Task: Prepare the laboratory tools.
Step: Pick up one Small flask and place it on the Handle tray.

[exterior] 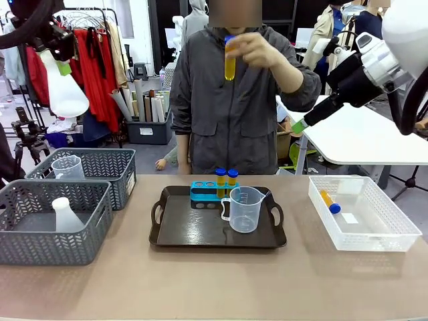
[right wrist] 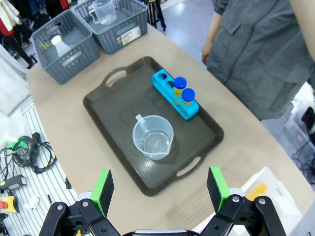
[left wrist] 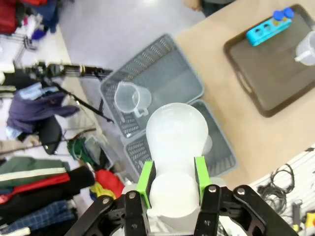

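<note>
High over the table's left side, the left gripper point(left wrist: 172, 183) pinches a white flask point(left wrist: 177, 132) by its neck between both green pads, wide base hanging down above the two grey baskets. Up at the right, the right gripper point(right wrist: 160, 189) hangs with fingers spread wide and nothing between them, well above the tray's near handle.

On the table, the near basket point(exterior: 40, 246) holds a second flask point(exterior: 65, 215), and the far basket point(exterior: 126, 179) holds a beaker point(exterior: 67, 167). Mid-table lies the dark tray point(exterior: 190, 235) with a tray beaker point(exterior: 244, 208) upright on it. Just behind that stands the blue rack point(exterior: 202, 194), with two capped tubes point(exterior: 220, 179) in its right-hand holes. To the right, a white crate point(exterior: 393, 237) has one loose tube point(exterior: 328, 199) lying in it.

Across the table, a person's hand point(exterior: 262, 52) holds a raised tube point(exterior: 229, 63) upright at chest height
</note>
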{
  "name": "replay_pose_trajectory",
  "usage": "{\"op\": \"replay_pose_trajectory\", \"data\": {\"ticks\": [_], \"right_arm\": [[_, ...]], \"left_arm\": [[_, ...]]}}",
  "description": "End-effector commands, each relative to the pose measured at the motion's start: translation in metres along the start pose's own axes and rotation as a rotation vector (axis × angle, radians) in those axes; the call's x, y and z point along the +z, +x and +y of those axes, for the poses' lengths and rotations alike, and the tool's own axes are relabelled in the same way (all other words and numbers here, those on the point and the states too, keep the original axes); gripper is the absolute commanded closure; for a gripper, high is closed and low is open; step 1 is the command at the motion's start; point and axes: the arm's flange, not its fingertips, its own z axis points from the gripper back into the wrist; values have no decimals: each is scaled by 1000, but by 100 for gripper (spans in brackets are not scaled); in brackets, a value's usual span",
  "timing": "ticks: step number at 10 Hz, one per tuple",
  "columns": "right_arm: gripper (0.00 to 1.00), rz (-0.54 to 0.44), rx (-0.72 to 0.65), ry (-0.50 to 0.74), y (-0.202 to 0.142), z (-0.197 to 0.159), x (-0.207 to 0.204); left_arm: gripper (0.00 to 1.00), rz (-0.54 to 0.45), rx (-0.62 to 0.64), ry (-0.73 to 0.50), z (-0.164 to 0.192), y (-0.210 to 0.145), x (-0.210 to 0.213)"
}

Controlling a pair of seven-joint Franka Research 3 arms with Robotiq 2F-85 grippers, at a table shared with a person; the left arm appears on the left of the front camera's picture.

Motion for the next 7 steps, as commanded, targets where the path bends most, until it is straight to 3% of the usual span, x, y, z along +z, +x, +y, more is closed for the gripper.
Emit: {"op": "replay_pose_trajectory", "data": {"ticks": [1, 7], "right_arm": [[0, -5, 9, 2, 0, -1, 0], [0, -5, 9, 2, 0, -1, 0]], "left_arm": [[100, -42, -150, -34, -17, 30, 5], [100, -122, -429, -113, -108, 103, -32]]}}
